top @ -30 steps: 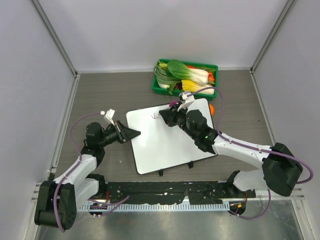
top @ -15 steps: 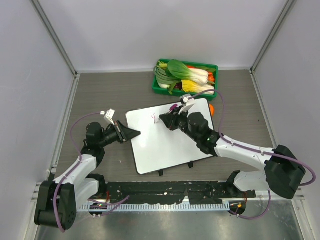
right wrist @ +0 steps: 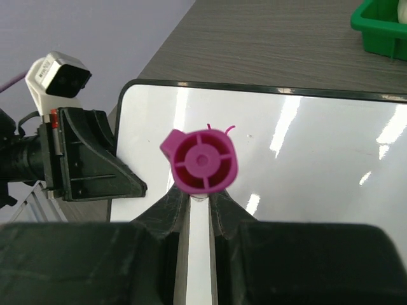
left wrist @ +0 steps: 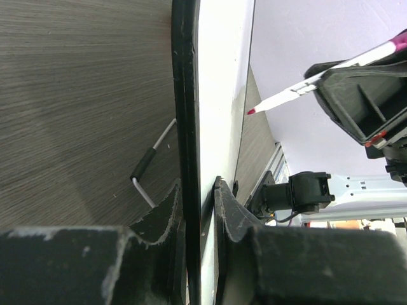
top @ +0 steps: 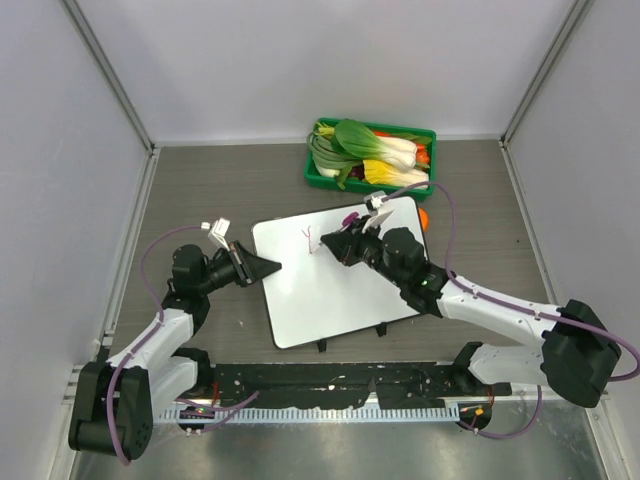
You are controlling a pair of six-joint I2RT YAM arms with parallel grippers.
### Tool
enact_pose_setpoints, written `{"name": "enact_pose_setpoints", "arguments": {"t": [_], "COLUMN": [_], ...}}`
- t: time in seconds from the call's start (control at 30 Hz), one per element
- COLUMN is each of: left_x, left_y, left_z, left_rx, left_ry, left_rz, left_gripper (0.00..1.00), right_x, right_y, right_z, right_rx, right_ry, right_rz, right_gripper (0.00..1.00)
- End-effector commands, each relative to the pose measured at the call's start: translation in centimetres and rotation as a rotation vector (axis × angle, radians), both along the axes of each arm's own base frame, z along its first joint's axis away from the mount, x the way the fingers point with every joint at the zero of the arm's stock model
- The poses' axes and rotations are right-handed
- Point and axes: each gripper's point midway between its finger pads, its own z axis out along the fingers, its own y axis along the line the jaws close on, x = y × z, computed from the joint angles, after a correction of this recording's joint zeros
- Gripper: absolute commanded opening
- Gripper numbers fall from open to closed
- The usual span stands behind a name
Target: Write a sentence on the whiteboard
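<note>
Whiteboard (top: 335,290) and both arms are busy with each other. The left claw (left wrist: 198,190) pinches the board's black rim at its nine o'clock side, I'd say to stop the board sliding under the pen. The right claw (right wrist: 201,198) is pressed tight on a pink marker (right wrist: 202,160), which slants down toward the board's eleven o'clock area. There the sentence (top: 309,238) amounts to a few thin pink strokes, so most of the writing looks undone. The board stands propped at a slant in the middle of the worktop (top: 200,180), a little askew. A green crate (top: 318,172) of vegetables sits just past its twelve o'clock edge.

From overhead I get the layout and the strokes, and the pen tip shows just left of the right claw. The left wrist view looks along the board edge-on and shows the red tip at or just off the surface; I cannot tell whether it touches. It also shows a wire leg (left wrist: 152,166) under the board. The right wrist view looks straight down the marker's cap, so the tip is hidden and the strokes show just beyond it.
</note>
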Motion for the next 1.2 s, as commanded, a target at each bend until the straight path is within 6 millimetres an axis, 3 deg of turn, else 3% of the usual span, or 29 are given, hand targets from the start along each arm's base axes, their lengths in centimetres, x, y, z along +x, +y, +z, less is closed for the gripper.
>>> {"name": "enact_pose_setpoints", "arguments": {"t": [0.0, 0.1, 0.27, 0.5, 0.8, 1.17], "left_x": [1.5, 1.6, 1.5, 1.5, 1.5, 1.5], "left_y": [2.2, 2.2, 2.1, 2.2, 2.1, 2.1], "left_z": [-3.9, -3.8, -3.9, -3.8, -3.9, -3.9], "left_rx": [0.190, 0.190, 0.190, 0.190, 0.192, 0.192], "left_ry": [-0.030, -0.032, -0.030, -0.033, -0.032, -0.030], "left_rz": [0.106, 0.106, 0.105, 0.106, 0.104, 0.105], "left_gripper": [0.00, 0.00, 0.00, 0.00, 0.00, 0.00], "right_x": [-0.8, -0.4, 1.8, 3.0, 3.2, 2.9], "right_y": [0.2, 0.0, -0.5, -0.8, -1.2, -0.4], "right_z": [5.8, 7.3, 5.7, 3.7, 1.8, 1.1], "right_rx": [0.154, 0.175, 0.094, 0.031, 0.003, 0.000], "right_ry": [-0.089, -0.115, -0.085, -0.050, -0.028, -0.012], "right_rz": [0.023, 0.007, -0.078, -0.121, -0.135, -0.094], "right_gripper": [0.01, 0.01, 0.01, 0.01, 0.01, 0.01]}}
